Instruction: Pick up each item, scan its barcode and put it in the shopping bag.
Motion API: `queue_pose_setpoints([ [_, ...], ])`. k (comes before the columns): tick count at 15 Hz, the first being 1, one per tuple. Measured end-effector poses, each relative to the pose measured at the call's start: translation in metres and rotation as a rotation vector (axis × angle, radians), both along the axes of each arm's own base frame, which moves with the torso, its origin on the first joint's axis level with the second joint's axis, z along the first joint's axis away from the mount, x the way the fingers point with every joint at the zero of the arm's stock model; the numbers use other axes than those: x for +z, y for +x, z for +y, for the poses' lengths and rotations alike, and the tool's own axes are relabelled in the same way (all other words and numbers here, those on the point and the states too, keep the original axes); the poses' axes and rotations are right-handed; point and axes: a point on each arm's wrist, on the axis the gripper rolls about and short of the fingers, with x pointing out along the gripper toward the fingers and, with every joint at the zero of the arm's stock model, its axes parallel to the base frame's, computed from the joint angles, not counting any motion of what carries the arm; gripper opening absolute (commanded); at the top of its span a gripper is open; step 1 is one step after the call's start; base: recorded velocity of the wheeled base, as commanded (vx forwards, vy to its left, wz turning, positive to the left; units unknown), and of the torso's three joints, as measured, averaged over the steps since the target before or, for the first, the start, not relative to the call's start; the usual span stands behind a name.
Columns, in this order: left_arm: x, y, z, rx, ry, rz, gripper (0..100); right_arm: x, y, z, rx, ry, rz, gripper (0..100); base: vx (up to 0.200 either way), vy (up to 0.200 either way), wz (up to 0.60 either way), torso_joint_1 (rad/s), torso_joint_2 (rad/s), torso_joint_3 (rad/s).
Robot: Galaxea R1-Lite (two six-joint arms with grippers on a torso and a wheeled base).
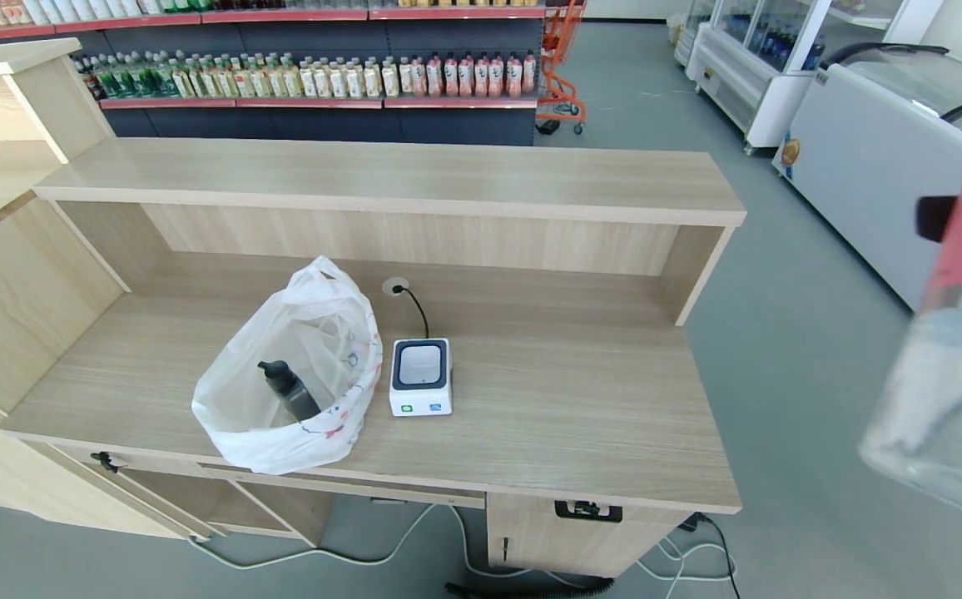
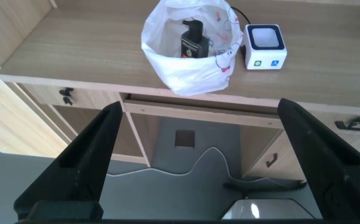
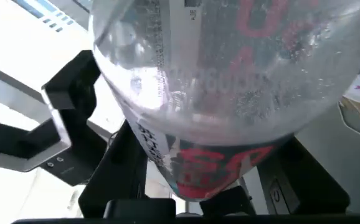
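My right claw (image 3: 220, 180) grips a clear plastic bottle with a red label (image 1: 947, 374), held high and well to the right of the white box scanner (image 1: 420, 376) on the wooden bench (image 1: 572, 399). My left claw (image 2: 198, 168) hangs open on the near side of the scanner, off the bench. I judge that the round bottle may twist in the grip, so its barcode would miss the scanner.

A shop: stocked drink shelves (image 1: 306, 103), freezers (image 1: 872, 158), checkout counter (image 1: 564, 391) with barcode scanner (image 1: 420, 376).

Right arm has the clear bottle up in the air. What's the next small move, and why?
Probably lower the clear bottle toward the scanner, turning its printed label to the scanner's window. The right gripper holds it high, off the right side of the counter and far from the scanner, so it likely isn't scanned yet; bagging comes after.
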Motion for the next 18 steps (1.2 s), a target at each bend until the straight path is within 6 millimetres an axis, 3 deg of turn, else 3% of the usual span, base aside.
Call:
queue_pose_setpoints([
  [2,0.000,0.000,0.000,0.000,0.000,0.000,100,0.005,-0.017,-0.002,0.063,0.008,-0.024,0,0.000,0.000,0.00,0.000,0.00,0.000],
  [7,0.000,0.000,0.000,0.000,0.000,0.000,100,-0.008,-0.041,-0.008,0.145,-0.004,-0.016,0,0.000,0.000,0.00,0.000,0.00,0.000],
  [18,0.000,0.000,0.000,0.000,0.000,0.000,100,-0.019,-0.049,-0.011,0.155,-0.011,0.002,0,0.000,0.000,0.00,0.000,0.00,0.000],
])
